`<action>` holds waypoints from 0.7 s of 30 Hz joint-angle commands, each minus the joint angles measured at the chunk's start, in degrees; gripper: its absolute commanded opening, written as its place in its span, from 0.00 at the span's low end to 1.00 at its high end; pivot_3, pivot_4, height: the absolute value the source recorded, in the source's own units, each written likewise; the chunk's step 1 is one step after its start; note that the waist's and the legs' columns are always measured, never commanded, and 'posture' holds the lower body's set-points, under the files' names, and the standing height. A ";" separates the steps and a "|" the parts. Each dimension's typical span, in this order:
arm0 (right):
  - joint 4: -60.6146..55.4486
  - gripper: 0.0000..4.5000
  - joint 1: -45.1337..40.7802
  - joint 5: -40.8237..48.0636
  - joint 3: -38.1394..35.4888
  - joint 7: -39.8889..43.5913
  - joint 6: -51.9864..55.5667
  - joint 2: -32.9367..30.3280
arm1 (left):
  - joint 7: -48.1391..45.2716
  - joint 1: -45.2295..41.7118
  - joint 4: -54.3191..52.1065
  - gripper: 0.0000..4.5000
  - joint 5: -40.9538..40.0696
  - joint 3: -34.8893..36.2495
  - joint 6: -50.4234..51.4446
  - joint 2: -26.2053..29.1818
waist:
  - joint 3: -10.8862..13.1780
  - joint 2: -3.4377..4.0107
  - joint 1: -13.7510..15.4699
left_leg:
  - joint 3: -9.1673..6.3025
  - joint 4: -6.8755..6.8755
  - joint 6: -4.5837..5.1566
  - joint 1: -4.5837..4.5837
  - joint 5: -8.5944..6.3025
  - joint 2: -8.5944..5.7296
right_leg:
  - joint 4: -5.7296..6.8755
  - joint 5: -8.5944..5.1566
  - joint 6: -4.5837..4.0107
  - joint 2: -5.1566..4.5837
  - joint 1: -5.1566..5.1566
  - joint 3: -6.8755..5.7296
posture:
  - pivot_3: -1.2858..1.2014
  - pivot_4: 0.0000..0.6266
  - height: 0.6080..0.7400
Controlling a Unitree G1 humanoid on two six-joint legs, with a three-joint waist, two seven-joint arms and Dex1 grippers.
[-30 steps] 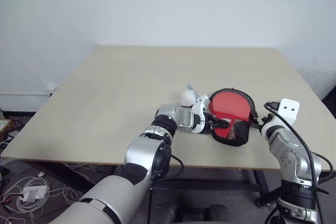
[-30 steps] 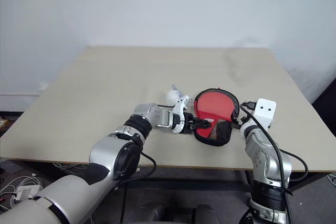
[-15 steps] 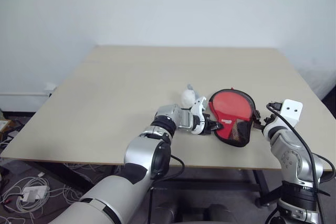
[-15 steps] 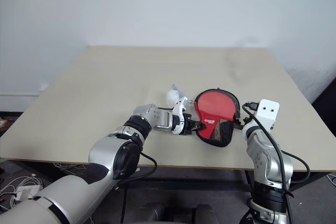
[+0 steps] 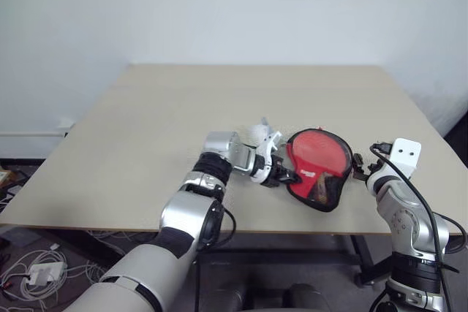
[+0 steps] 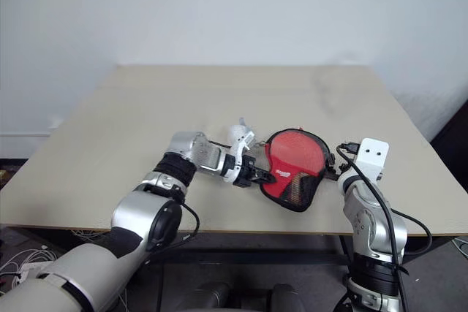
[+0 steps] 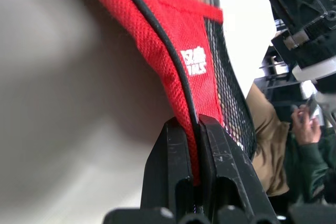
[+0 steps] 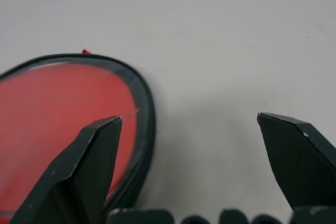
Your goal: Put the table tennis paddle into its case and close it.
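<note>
The case (image 5: 327,193) lies near the table's front edge, a round pouch with black edging, red fabric and black mesh. A red round face (image 5: 318,157) shows inside it, which I take for the table tennis paddle; its brown handle shows through the mesh. My left gripper (image 5: 281,176) is shut on the case's left edge, and in the left wrist view the fingers (image 7: 173,156) pinch the red mesh and its black cord (image 7: 157,30). My right gripper (image 8: 189,117) stands open just right of the case, the black rim (image 8: 149,108) ahead of one finger.
A small whitish ball (image 6: 239,134) rests just behind my left hand. The pale wooden table (image 5: 183,115) stretches wide to the left and back. Its front edge runs close below the case. A person in brown and green (image 7: 273,150) shows in the left wrist view.
My left gripper has shut on the case's left edge and drawn back to the left, turning the case a little. The right gripper has stayed where it was, open.
</note>
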 commanded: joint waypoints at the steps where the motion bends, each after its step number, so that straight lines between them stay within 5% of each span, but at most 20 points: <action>1: -2.57 1.00 -0.78 -0.67 0.24 0.54 -1.06 -0.94 | -0.12 1.19 -11.50 0.01 -5.09 -1.04 8.39 -0.33 | 0.00 0.00 0.07 | 0.00 0.00 0.01 0.00 0.00 0.00 | 0.00 0.00 0.00 0.00 0.00 0.00 | 0.52 0.00 1.00; 8: -1.70 1.00 -1.53 -1.06 0.47 0.72 -1.19 -1.28 | 0.15 5.66 -19.34 0.01 -13.45 -8.20 15.42 -0.96 | 0.00 0.01 0.16 | -0.04 0.03 -0.02 0.05 0.01 -0.01 | -0.03 0.00 0.00 -0.01 0.01 -0.04 | 0.52 0.00 1.00; 21: -1.40 1.00 -1.83 -1.74 0.93 0.94 -1.23 -1.19 | 2.72 3.65 -10.22 0.01 -26.22 -18.07 15.42 0.77 | -0.01 0.03 0.18 | -0.07 0.01 -0.07 0.06 0.04 -0.01 | -0.04 0.00 -0.01 -0.02 0.02 -0.04 | 0.52 0.00 1.00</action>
